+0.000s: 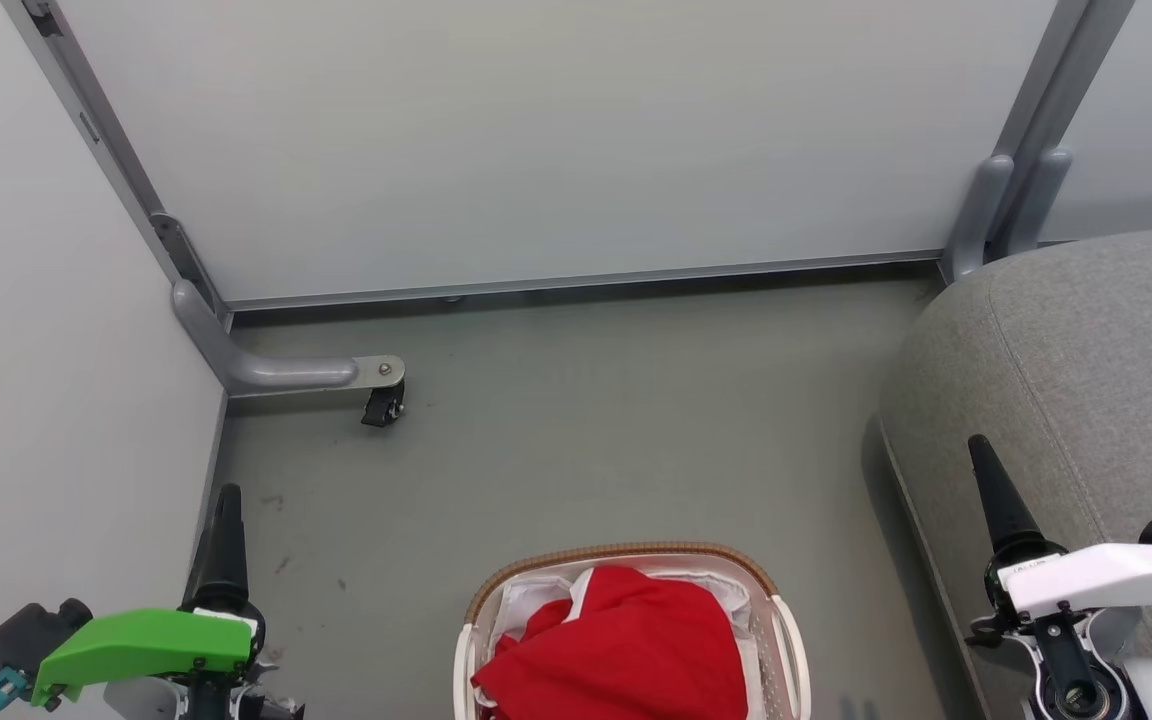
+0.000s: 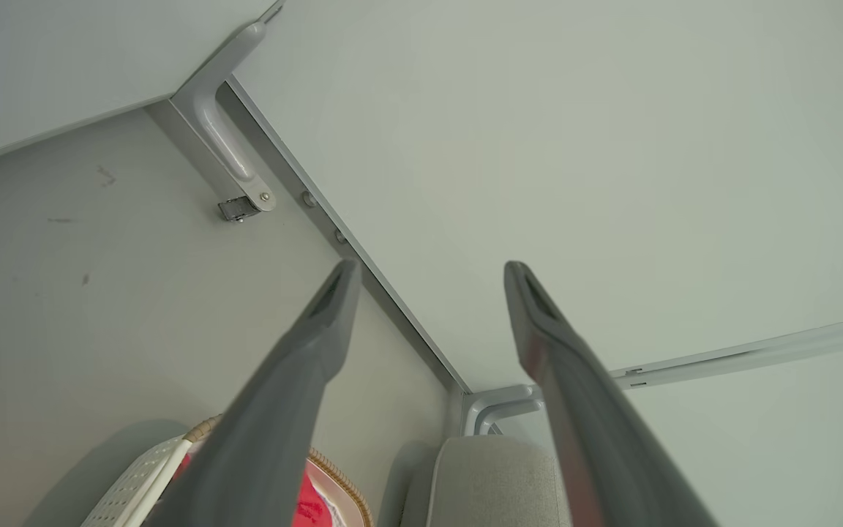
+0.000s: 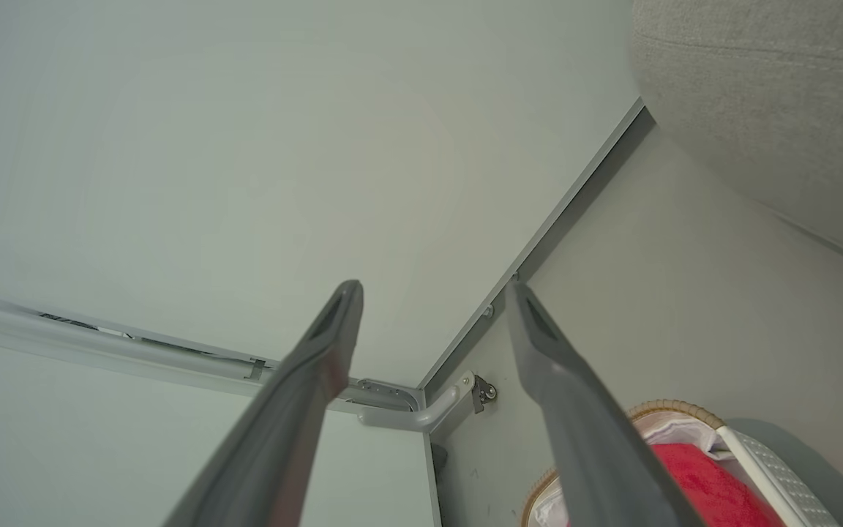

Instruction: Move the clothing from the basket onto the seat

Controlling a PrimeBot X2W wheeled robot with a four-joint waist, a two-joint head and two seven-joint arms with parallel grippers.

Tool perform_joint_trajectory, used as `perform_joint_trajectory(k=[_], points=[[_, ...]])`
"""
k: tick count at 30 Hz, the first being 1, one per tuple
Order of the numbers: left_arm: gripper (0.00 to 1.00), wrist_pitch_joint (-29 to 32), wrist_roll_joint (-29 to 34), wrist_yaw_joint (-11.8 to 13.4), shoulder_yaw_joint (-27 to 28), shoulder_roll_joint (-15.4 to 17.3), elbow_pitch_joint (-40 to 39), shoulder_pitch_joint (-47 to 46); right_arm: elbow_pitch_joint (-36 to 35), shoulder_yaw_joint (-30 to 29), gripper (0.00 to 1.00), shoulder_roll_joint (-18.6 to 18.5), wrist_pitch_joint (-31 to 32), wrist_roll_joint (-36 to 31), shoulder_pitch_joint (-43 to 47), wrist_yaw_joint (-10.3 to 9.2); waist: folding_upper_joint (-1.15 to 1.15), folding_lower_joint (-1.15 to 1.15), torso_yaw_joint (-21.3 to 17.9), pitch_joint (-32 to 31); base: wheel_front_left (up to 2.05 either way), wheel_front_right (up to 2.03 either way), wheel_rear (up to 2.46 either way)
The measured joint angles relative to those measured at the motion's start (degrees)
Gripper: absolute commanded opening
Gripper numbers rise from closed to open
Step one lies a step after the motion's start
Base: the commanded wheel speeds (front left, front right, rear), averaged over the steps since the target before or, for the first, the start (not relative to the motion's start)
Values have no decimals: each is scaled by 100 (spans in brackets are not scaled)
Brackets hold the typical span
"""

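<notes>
Clothing [image 1: 626, 650] heaped red inside the basket [image 1: 636, 551], on the floor [image 1: 586, 420] near the seat [image 1: 1086, 350] — none of it across yet. Left end effector [image 2: 430, 271] and right end effector [image 3: 432, 289] both spread wide and empty, flanking the basket, apart from the cloth. Best to lower one straight onto the top of the heap, pinch a thick fold, not the white liner [image 1: 536, 600] — then lift clear of the basket before swinging toward the seat.

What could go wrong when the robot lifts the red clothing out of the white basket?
1. The thin white liner sheet lies around the bright red cloth garment; a grasp may catch it too.
2. The oval white perforated plastic basket stands on smooth grey floor and might slide or tip if cloth snags.
</notes>
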Motion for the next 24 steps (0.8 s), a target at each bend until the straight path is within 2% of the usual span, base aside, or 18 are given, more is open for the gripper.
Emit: perform_joint_trajectory(k=[19,24], points=[[100,-398,1858,3,-354,127,283,-46,287,250,100,-81,-398,-1900,-165,0,0,0,21,-19,0,0,0],[100,-501,2273,68,-421,144,316,-51,312,269,100,-91,-498,-2318,-208,0,0,0,20,-26,0,0,0]])
